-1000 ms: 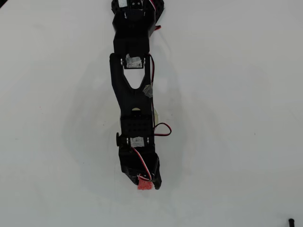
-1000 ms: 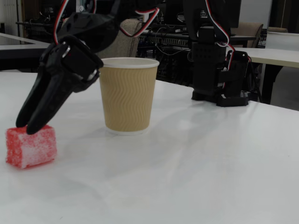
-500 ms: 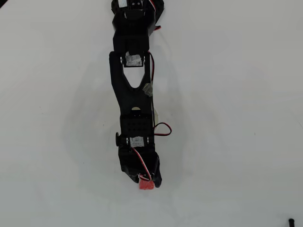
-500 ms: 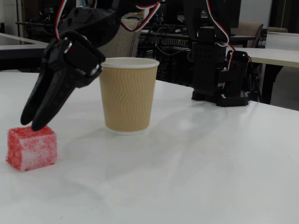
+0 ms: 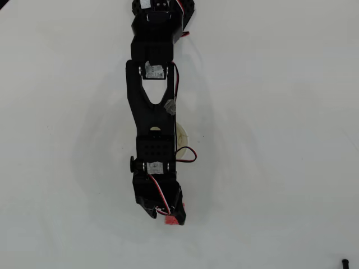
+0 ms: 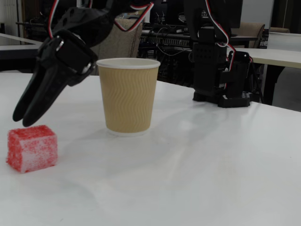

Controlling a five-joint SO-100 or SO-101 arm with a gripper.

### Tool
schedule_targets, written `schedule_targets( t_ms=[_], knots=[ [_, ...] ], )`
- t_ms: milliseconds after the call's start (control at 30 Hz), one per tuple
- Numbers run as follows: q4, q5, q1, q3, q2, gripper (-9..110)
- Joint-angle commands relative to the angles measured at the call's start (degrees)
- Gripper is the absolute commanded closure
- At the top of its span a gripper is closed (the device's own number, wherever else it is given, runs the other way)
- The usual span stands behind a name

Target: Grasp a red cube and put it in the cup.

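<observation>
My claw (image 6: 22, 118), fingers nearly together and empty, hangs just above the red cube (image 6: 32, 148); I should spread them wider, then descend squarely before the cup (image 6: 128, 95)

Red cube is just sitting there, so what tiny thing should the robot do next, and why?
Probably open the tool and lower it around the red cube. In the fixed view its fingers look shut and hang just above the cube without touching it. The cube rests on the table, left of the cup.
</observation>
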Motion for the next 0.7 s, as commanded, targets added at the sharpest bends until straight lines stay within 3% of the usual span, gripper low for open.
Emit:
schedule_targets(
  t_ms=[0,667],
  knots=[
    [-2.0,-0.5,0.4,-3.0,4.9,72],
    [-4.1,-0.6,2.5,-4.8,0.6,72]
  ],
)
